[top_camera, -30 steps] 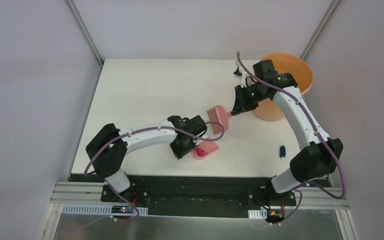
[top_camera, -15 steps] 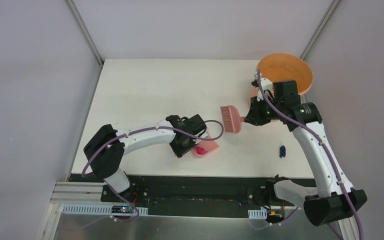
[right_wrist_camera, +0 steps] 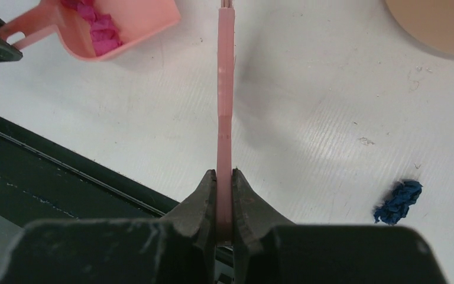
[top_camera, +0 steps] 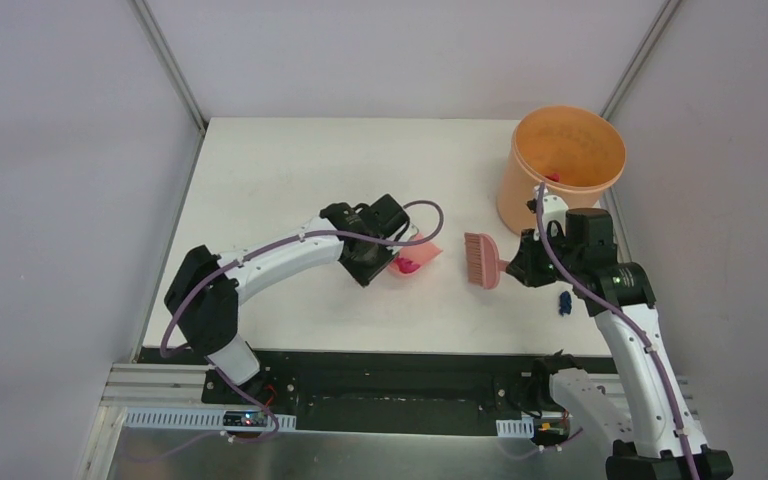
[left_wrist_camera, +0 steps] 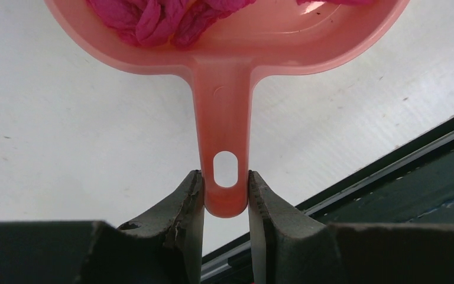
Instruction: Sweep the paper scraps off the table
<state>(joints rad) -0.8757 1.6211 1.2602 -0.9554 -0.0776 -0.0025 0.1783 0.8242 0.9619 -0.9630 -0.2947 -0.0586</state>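
My left gripper is shut on the handle of the pink dustpan, held over the white table. Magenta paper scraps lie in the pan; they also show in the right wrist view. My right gripper is shut on the handle of the pink hand brush, to the right of the pan. One dark blue scrap lies on the table by the right arm.
The orange round bucket stands at the back right, with a magenta bit inside it. The black strip runs along the table's front edge, close to both grippers.
My left gripper has lifted the dustpan and carried it toward the back. My right arm has pulled the brush toward the front right, away from the bucket.
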